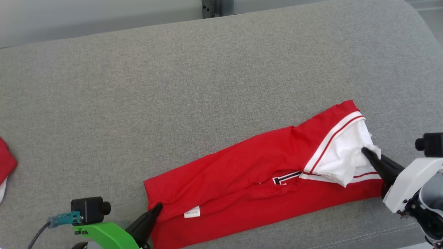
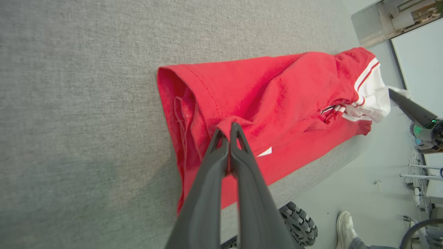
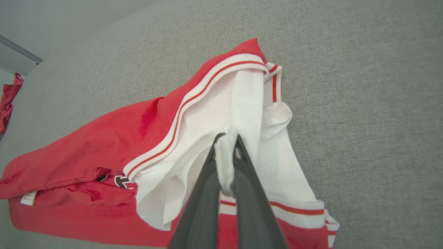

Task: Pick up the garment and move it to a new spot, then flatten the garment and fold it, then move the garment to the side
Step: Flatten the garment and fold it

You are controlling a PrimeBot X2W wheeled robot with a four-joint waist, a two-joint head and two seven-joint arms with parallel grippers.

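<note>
Pinching both ends of the red garment, one gripper per end, near the front edge of a grey padded surface.

L gripper: fingers pressed together on a fold of red fabric at the hem end, near-left. R gripper: fingers closed on a tuck of white fabric at the striped end, far right. Garment's long axis runs lower left to upper right in head view, spanning betw. the two tips, so each arm is nearest its own end & the next lift or fold prob. needs both moving together. Looks doubled lengthwise, w/ white label near the L end. Plenty of bare grey behind it. Another red cloth at the far left edge, well apart. Left wrist view: pale floor, a wheel & a person's shoe below the edge.
</note>
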